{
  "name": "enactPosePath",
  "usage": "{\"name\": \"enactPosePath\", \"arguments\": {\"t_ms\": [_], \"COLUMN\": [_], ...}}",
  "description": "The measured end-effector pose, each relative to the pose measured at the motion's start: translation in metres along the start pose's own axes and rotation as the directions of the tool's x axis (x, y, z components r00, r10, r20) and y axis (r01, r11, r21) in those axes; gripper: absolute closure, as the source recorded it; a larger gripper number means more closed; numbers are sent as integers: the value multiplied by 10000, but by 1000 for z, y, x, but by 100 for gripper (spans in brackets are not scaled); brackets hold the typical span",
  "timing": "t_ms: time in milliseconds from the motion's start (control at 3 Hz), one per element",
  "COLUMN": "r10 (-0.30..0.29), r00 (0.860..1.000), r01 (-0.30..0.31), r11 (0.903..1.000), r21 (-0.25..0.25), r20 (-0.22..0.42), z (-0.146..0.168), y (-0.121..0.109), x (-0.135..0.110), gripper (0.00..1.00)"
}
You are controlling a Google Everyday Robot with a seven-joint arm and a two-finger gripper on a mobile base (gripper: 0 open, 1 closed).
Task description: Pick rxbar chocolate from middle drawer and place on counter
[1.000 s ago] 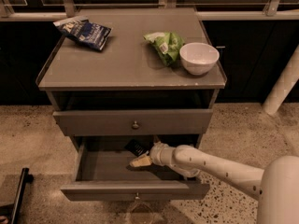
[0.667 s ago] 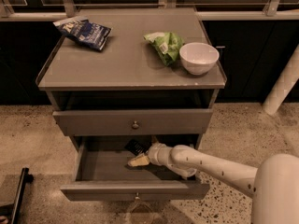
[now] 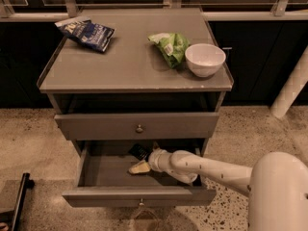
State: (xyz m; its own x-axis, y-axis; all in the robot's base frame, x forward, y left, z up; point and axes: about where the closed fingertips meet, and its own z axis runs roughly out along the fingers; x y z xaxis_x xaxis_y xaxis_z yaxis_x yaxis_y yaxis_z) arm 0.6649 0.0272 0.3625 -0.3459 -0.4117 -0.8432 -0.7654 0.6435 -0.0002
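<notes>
The middle drawer (image 3: 106, 170) stands pulled open below the shut upper drawer front. The rxbar chocolate (image 3: 138, 151), a small black wrapper, lies on the drawer floor near the back, about at the middle. My gripper (image 3: 139, 167) is down inside the drawer, just in front of the bar and close to it, with the white arm reaching in from the right. I cannot tell if it touches the bar. The counter (image 3: 120, 64) is the grey cabinet top above.
A blue crinkled bag (image 3: 86, 32) lies at the counter's back left. A green crinkled bag (image 3: 168, 46) and a white bowl (image 3: 205, 59) sit at its right. The upper drawer front (image 3: 139, 125) overhangs the open drawer. My white upper arm fills the lower right.
My gripper and wrist have moved a little to the left, deeper into the drawer and closer to the black bar. Nothing else has moved.
</notes>
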Motion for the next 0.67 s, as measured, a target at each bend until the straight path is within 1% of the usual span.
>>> {"name": "enactPosePath", "arguments": {"t_ms": [667], "r10": [262], "r00": [9985], "r01": [-289], "r11": [9980], "r21": [-562], "r20": [-470], "z": [14], "y": [5], "x": [8], "gripper": [0]}}
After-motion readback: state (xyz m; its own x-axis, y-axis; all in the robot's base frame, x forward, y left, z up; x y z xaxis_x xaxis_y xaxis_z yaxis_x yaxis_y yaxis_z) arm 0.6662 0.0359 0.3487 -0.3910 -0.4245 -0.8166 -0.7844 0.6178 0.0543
